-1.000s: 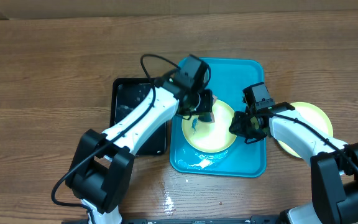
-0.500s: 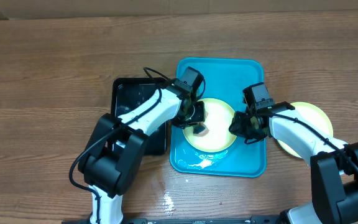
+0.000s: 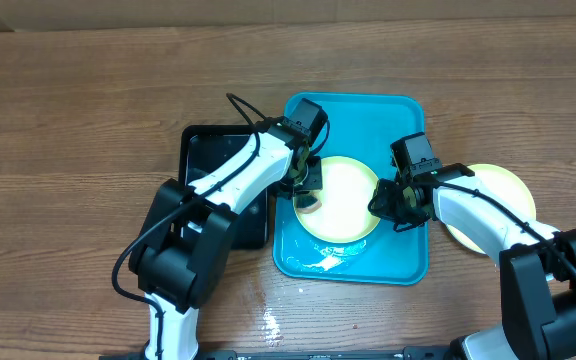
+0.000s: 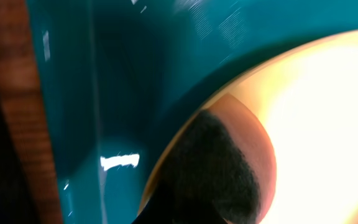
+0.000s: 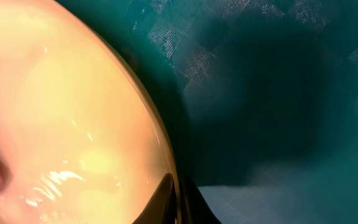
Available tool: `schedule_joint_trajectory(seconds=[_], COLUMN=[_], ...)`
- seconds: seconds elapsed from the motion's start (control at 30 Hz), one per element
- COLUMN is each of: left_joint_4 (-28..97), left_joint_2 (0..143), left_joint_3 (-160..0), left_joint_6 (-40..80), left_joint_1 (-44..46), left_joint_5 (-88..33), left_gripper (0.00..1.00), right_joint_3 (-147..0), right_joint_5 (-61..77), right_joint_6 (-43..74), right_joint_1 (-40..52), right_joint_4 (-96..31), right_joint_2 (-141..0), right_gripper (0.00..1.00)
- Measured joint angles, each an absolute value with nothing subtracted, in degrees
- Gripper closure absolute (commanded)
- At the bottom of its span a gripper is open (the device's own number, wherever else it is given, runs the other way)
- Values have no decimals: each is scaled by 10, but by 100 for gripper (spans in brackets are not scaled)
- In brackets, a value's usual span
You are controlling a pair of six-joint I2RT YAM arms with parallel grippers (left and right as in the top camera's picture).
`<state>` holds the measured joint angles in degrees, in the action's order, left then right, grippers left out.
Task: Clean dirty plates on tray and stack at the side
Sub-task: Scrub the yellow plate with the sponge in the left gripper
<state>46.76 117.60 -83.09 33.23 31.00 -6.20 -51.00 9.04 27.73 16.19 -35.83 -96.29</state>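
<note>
A yellow-green-rimmed plate (image 3: 346,205) lies in the turquoise tray (image 3: 408,130). My left gripper (image 3: 308,195) is shut on a dark scrub sponge (image 4: 219,165) with an orange edge, pressed on the plate's left rim. My right gripper (image 3: 386,207) is shut on the plate's right rim; in the right wrist view its fingers (image 5: 166,196) pinch the thin edge of the plate (image 5: 61,112) above the tray floor (image 5: 278,93). Another plate (image 3: 498,180) rests on the table to the right of the tray, partly hidden by my right arm.
A black tray (image 3: 218,150) lies against the turquoise tray's left side, under my left arm. Water glistens on the turquoise tray's front part (image 3: 320,263) and on the wooden table (image 3: 273,325) near the front edge.
My left gripper has lowered the sponge from above the plate onto its left rim. The blue smudge seen earlier there no longer shows. The right gripper has held still.
</note>
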Motion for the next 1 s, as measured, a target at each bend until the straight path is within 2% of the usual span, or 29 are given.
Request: schedule_joint_trajectory(seconds=[0.17, 0.33, 0.6, 0.8, 1.0], left_joint_4=[422, 382, 382, 460, 559], left_joint_2=[1197, 1229, 1245, 1246, 1248], left_joint_3=[-838, -855, -857, -873, -911], left_joint_6=[320, 300, 263, 265, 288], left_joint_1=[327, 338, 379, 381, 377], left_joint_5=[-105, -222, -311, -290, -195], left_gripper=[96, 96, 96, 96, 96], right_joint_3=[-510, -510, -510, -510, -510], right_joint_5=[88, 81, 80, 80, 82], right_joint_6=[281, 283, 283, 283, 283], right_joint_1=[162, 161, 160, 160, 160], right_joint_4=[-361, -366, -367, -367, -365], right_joint_2=[-963, -963, -963, -963, -963], right_gripper=[96, 96, 96, 96, 96])
